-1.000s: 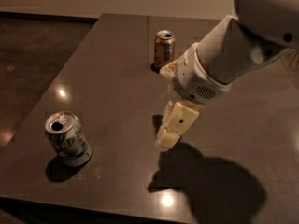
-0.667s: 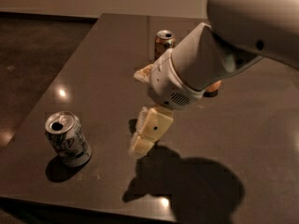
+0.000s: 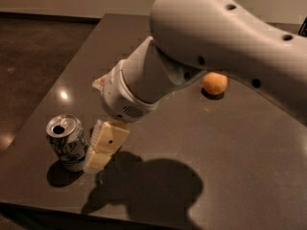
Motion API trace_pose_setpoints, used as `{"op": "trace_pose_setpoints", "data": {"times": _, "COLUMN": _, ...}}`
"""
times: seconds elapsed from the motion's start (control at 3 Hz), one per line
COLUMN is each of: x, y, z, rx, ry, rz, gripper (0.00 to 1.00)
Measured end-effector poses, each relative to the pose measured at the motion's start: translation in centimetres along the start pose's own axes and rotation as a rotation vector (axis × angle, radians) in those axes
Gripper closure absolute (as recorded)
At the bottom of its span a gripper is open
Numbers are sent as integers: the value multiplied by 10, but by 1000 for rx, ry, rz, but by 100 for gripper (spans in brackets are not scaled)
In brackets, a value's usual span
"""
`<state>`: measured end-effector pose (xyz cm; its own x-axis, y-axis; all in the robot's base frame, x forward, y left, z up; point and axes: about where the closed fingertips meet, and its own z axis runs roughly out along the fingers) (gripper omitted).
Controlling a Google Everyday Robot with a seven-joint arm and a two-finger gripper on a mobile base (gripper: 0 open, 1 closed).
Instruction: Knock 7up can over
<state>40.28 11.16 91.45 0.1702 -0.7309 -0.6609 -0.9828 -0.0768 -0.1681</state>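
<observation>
The 7up can (image 3: 67, 143) stands upright near the front left corner of the dark table (image 3: 249, 166). It has a white-silver body with green markings and an open silver top. My gripper (image 3: 104, 146) is low over the table, right beside the can's right side, touching or almost touching it. The big white arm (image 3: 201, 47) reaches in from the upper right and hides the table's middle back.
An orange (image 3: 214, 83) lies on the table at the right, behind the arm. The table's front edge runs just below the can, and its left edge is close to the can's left. Dark floor (image 3: 33, 56) lies beyond.
The arm has swung left and toward the front. The gripper has gone from mid-table to right beside the 7up can. The can still stands upright.
</observation>
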Motion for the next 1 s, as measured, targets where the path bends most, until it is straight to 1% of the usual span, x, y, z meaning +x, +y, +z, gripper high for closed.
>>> {"op": "trace_pose_setpoints", "data": {"times": 0.33, "x": -16, "y": 0, "z": 24, "rx": -31, "ry": -5, "rz": -20, "gripper": 0}}
{"op": "trace_pose_setpoints", "data": {"times": 0.67, "x": -26, "y": -2, "z": 43, "rx": -62, "ry": 5, "rz": -35, "gripper": 0}}
{"op": "trace_pose_setpoints", "data": {"times": 1.0, "x": -26, "y": 2, "z": 51, "rx": -104, "ry": 24, "rz": -45, "gripper": 10}}
